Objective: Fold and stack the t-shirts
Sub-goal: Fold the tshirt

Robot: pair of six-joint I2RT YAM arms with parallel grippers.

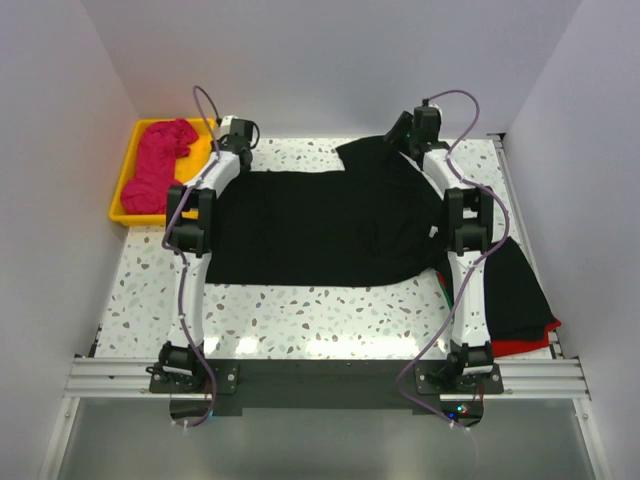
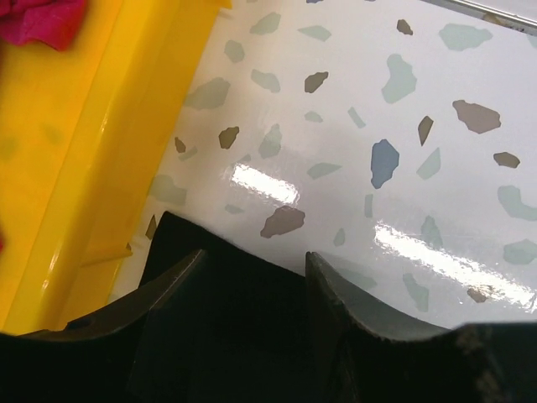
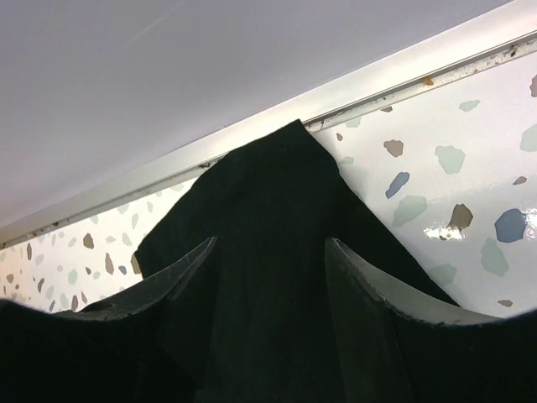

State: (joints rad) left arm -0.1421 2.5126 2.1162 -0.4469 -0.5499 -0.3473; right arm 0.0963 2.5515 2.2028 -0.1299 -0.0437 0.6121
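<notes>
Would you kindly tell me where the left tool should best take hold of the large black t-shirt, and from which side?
Grip the large black t-shirt at its far-left corner, beside the yellow tray. It lies flat on the table, so only an edge offers a pinch; the left tool hangs above that corner, so probably come straight down.

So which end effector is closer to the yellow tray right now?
Left. The left end effector hangs just beside the yellow tray, over a corner of the black t-shirt; the right end effector is across the table, above that shirt's sleeve.
</notes>
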